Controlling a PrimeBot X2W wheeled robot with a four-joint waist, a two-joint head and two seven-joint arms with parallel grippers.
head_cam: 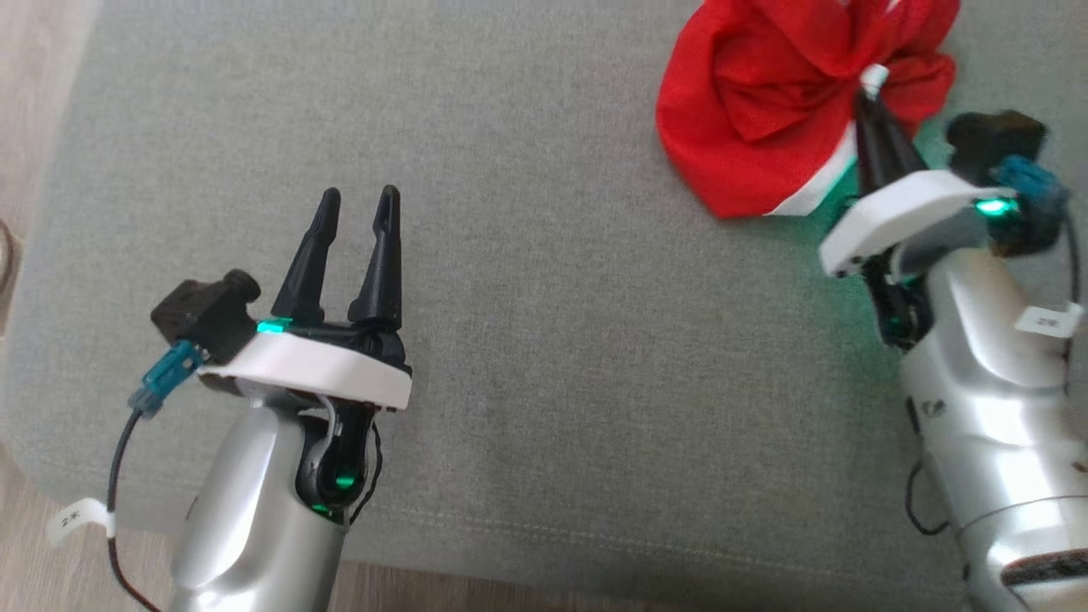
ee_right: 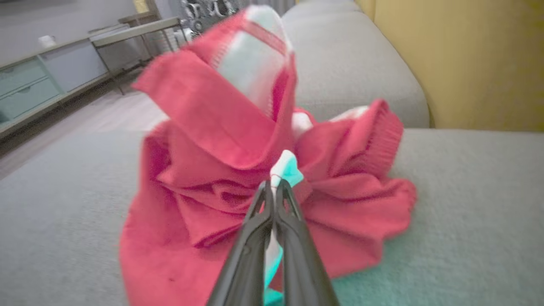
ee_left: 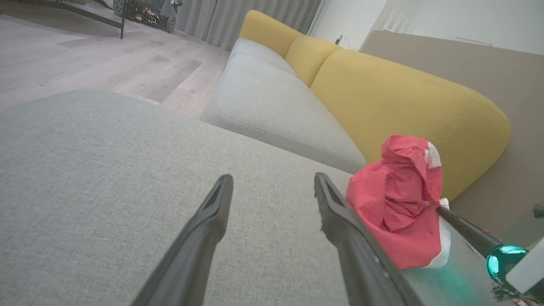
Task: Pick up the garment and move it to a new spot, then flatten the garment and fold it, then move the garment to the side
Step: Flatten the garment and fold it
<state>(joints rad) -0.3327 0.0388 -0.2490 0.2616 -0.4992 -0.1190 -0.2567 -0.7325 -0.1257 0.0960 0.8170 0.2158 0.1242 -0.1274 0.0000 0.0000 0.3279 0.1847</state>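
head / left gripper [head_cam: 360, 194]: my lower left, fingers spread, nothing between them, over bare grey cushion [head_cam: 527, 255].
head / right gripper [head_cam: 870, 93]: my upper right, fingers clenched on the garment [head_cam: 756, 93].
head / garment: red, bunched, at the cushion's upper right, top cut by the frame.
head / edges: cushion's left and near edges are rounded, wood floor [head_cam: 34, 102] beyond them.
head / open room: wide bare cushion between the garment and my left gripper.
left wrist / fingers: parted, cushion underneath, garment just past the right-hand finger.
left wrist / edges: sofa seat [ee_left: 272, 102] and yellow backrest [ee_left: 403, 97] close behind the cushion's far edge; I can't tell if they touch.
right wrist / fingers: pinched together on the white trim [ee_right: 287, 168] mid-bunch, red folds fanning round the tips, one flap standing up, blurred.
right wrist / open room: bare cushion on both sides of the garment.
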